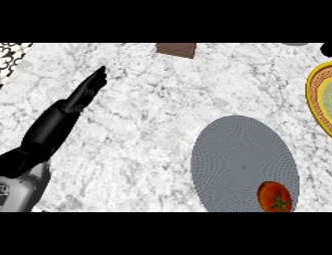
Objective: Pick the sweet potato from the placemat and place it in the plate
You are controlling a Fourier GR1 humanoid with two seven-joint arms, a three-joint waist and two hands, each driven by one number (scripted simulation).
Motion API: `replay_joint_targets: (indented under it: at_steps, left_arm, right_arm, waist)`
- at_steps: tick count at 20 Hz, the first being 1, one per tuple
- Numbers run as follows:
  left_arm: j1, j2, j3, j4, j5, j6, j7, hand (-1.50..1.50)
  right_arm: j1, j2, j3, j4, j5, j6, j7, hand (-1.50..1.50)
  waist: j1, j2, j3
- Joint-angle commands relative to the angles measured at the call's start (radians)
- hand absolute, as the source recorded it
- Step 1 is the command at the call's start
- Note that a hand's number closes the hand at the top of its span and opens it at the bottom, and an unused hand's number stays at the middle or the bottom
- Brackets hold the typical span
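Left hand [58, 117] flat, fingers straight together, far left of red vegetable [275, 196] on grey placemat [238, 154]; plate [323, 112] at the right edge.

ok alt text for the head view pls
A red tomato-like vegetable sits at the near edge of a round grey placemat on a marble counter. The left hand rests open at left; a yellow-rimmed plate lies far right.

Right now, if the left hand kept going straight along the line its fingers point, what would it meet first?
The black left hand points up and slightly right across the bare marble counter. Nothing lies in that line before the picture's top edge; the brown block sits well to its right, though height above the counter is unclear.
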State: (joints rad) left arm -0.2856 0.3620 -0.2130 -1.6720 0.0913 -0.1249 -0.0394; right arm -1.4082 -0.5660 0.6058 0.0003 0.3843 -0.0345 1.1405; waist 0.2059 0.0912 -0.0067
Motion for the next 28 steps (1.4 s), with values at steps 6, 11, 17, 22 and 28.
replay_joint_targets:
  at_steps: [6,11,17,22,28]
  left_arm:
    - [-0.026,-0.015,-0.02,0.008,-0.005,-0.007,0.008,0.0]
    - [-0.051,-0.013,-0.005,0.027,-0.005,-0.002,0.018,0.0]
    - [-0.039,-0.026,-0.013,0.021,-0.008,0.007,0.026,0.0]
    - [-0.03,-0.023,-0.002,0.019,-0.013,0.02,0.032,0.0]
    - [-0.021,-0.014,0.025,0.044,-0.008,0.022,0.02,0.0]
  right_arm:
    - [-0.044,-0.015,0.117,0.0,0.119,-0.179,0.338,1.5]
    - [-0.024,-0.028,0.141,0.0,0.144,-0.198,0.346,1.5]
    - [-0.005,-0.071,0.149,0.0,0.154,-0.253,0.346,1.5]
    - [0.05,-0.087,0.161,0.0,0.166,-0.352,0.346,1.5]
    - [0.121,-0.119,0.174,0.0,0.181,-0.42,0.346,1.5]
  waist:
    - [0.016,0.005,0.0]
    - [-0.009,0.003,0.003]
    - [-0.018,-0.008,0.006]
    - [-0.039,-0.021,0.008]
    - [-0.071,-0.025,0.009]
